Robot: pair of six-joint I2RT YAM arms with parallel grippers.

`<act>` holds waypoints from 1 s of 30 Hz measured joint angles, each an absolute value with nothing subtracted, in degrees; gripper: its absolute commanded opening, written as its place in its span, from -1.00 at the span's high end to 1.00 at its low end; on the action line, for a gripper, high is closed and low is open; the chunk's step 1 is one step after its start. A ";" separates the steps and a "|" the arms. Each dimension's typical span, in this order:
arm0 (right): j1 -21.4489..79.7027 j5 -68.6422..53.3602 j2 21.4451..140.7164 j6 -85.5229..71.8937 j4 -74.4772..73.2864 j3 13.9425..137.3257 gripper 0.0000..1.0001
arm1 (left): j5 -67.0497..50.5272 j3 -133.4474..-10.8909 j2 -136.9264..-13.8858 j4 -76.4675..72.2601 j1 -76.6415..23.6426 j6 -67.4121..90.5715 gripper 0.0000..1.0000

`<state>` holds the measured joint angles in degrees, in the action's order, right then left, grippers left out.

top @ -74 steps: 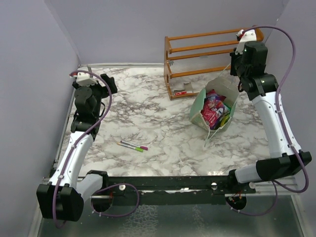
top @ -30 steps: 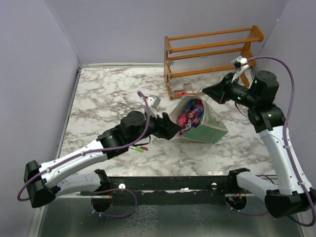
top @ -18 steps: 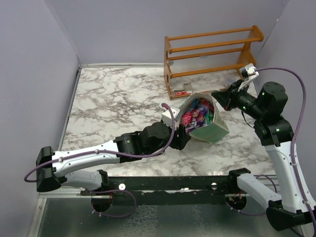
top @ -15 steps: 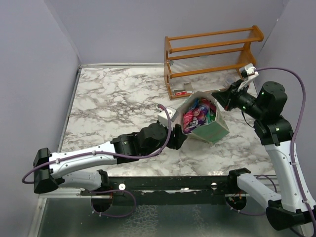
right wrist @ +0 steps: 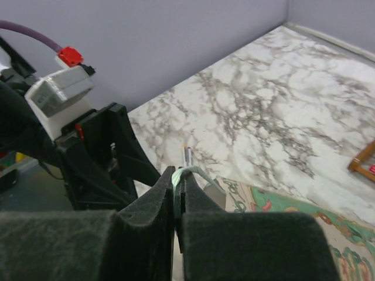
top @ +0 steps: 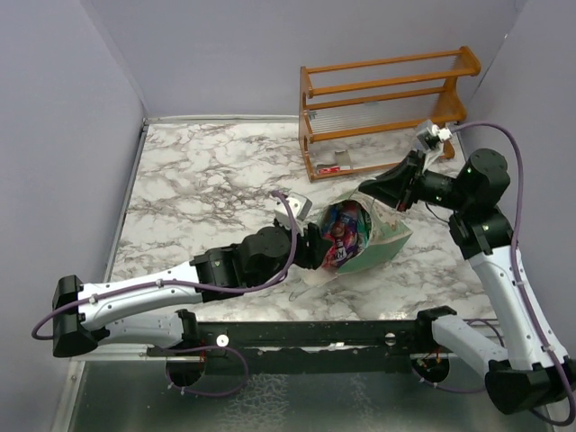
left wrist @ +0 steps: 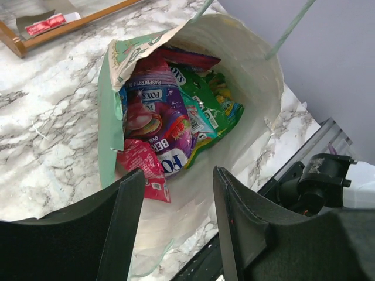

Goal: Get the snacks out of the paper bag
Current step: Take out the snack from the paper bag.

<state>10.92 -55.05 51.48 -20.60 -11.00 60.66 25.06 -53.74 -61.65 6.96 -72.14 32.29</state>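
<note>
Bag point(top: 376, 248), top view: tipped on its side on the table point(top: 207, 180), long axis left to right, mouth facing the left gripper point(top: 317, 250); the right gripper point(top: 371, 191) is at its upper rim.

Left wrist: purple, pink and green snacks point(left wrist: 161, 117) fill the open mouth. The fingers point(left wrist: 126, 216) are part-open and empty.

Right wrist: jaws pinched shut on the bag's cord handle point(right wrist: 190, 171).

Inside the paper bag point(left wrist: 258, 76), a purple packet point(left wrist: 155, 117) is showing the brand "FOX'S" in white letters, seen upside down, with "RASPBERRY" running along its edge. Lettering on the neighbouring green packet point(left wrist: 205, 111) is blurring beyond reading.
</note>
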 measured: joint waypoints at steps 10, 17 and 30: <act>13.45 -59.35 55.22 -19.07 -12.21 63.33 0.97 | 26.96 -50.13 -62.83 6.00 -75.44 35.64 0.13; 13.43 -58.89 54.94 -17.82 -13.02 63.48 0.98 | 33.82 -52.73 -68.20 11.25 -78.61 37.91 0.20; 13.43 -57.56 53.80 -14.66 -16.58 64.55 0.98 | 35.59 -58.50 -79.79 15.92 -75.48 42.96 0.25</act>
<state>13.43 -57.56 53.80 -14.66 -16.58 64.55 35.59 -58.50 -79.79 15.92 -75.48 42.96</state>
